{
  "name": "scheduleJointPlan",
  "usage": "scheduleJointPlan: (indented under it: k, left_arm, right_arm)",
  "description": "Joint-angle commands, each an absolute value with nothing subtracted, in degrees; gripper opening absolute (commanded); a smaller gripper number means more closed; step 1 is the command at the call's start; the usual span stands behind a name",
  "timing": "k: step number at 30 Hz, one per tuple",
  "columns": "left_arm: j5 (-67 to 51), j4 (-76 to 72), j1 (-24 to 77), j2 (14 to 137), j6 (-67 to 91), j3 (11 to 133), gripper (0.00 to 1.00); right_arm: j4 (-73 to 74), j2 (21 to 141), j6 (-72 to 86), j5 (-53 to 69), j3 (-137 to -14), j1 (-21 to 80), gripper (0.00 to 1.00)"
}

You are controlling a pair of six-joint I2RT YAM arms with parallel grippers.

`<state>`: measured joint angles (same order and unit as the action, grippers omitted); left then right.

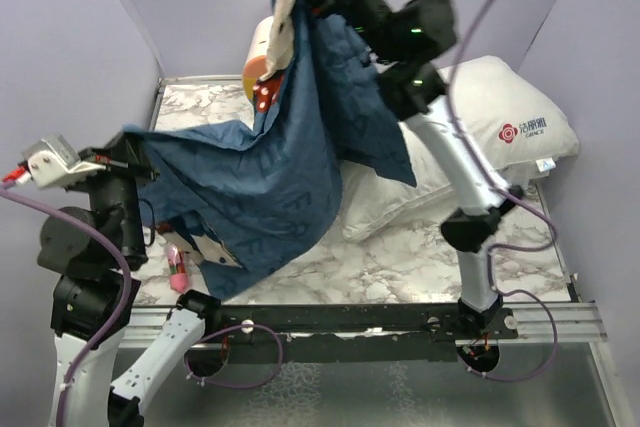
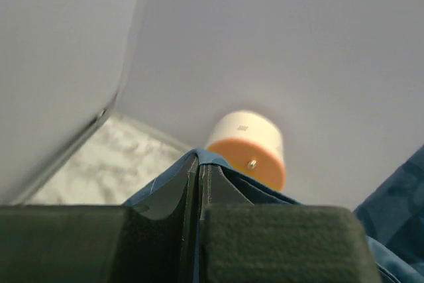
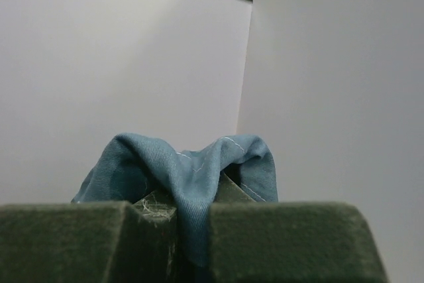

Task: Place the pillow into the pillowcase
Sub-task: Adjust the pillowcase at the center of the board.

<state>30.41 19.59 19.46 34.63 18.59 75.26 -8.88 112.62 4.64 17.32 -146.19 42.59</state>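
Right gripper (image 3: 192, 207) pinching pillowcase (image 1: 270, 177) edge shut, holding it high at rear. Left gripper (image 2: 199, 183) clamping opposite edge, raised at left; cloth hanging stretched between. Pillow (image 1: 500, 107) lying on table (image 1: 400, 267), right rear, partly under cloth. Pillow label showing red logo, text unreadable.

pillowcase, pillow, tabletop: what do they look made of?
Pillowcase: thin woven cloth, likely cotton, matte blue; weave and stitched hem show in the right wrist view, soft folds.
Pillow: white matte fabric, plump and creased, so soft fill; kind unclear.
Tabletop: grey-veined white marble look; stone or print, cannot tell.
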Motion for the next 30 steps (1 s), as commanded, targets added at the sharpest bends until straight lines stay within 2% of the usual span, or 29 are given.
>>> scheduleJointPlan:
  k: [1,3,4,6,7,8,9,10,15,18,20,23,27,30]
  left_arm:
    - [47.5,42.6,20.2,28.7,41.1,68.2,0.00]
    - [53.6,55.3,21.6,25.2,55.8,64.2,0.00]
    - [55.6,61.2,22.9,23.2,64.6,61.8,0.00]
    - [56.6,74.5,26.1,18.7,83.5,57.0,0.00]
    - [55.7,79.8,28.0,16.5,92.6,54.8,0.06]
    - [55.0,81.1,29.5,14.1,95.1,52.5,0.58]
    - [54.4,81.3,30.9,11.7,95.1,51.5,0.94]
    - [54.2,81.2,31.6,10.1,94.8,51.3,0.98]
    - [57.7,78.4,32.0,14.2,82.5,57.6,0.99]
    - [56.5,64.4,32.2,21.1,62.5,60.7,0.99]
    - [48.9,49.9,32.4,24.7,45.3,60.1,0.99]
    - [37.3,35.4,32.5,31.2,30.0,60.0,0.99]
    - [23.8,34.9,32.5,46.5,18.9,65.0,0.99]
    - [18.9,41.1,32.3,57.7,19.9,69.4,0.99]
  right_arm:
    - [-11.5,130.7,14.7,11.9,-154.2,45.7,0.07]
    - [-12.1,134.8,16.0,9.9,-153.2,48.4,0.16]
    - [-11.2,136.2,16.7,9.7,-152.1,49.5,0.24]
    - [-6.2,138.7,18.8,11.6,-150.8,50.9,0.50]
    - [-2.8,139.3,19.7,13.6,-150.1,51.2,0.61]
    - [0.8,139.3,20.2,15.1,-149.3,51.2,0.73]
    - [4.5,138.6,19.9,15.6,-147.8,51.2,0.81]
    - [6.9,136.7,18.9,15.8,-145.3,51.2,0.87]
    - [6.8,123.3,13.4,18.4,-128.2,50.0,0.98]
    - [3.9,115.1,10.7,21.4,-119.6,49.4,1.00]
    - [3.4,110.4,9.7,22.9,-115.0,49.2,1.00]
    - [4.7,103.5,7.7,24.8,-108.0,49.0,1.00]
    - [6.3,92.5,5.3,24.4,-97.0,48.6,1.00]
    - [8.1,83.1,3.9,21.4,-89.9,48.3,1.00]
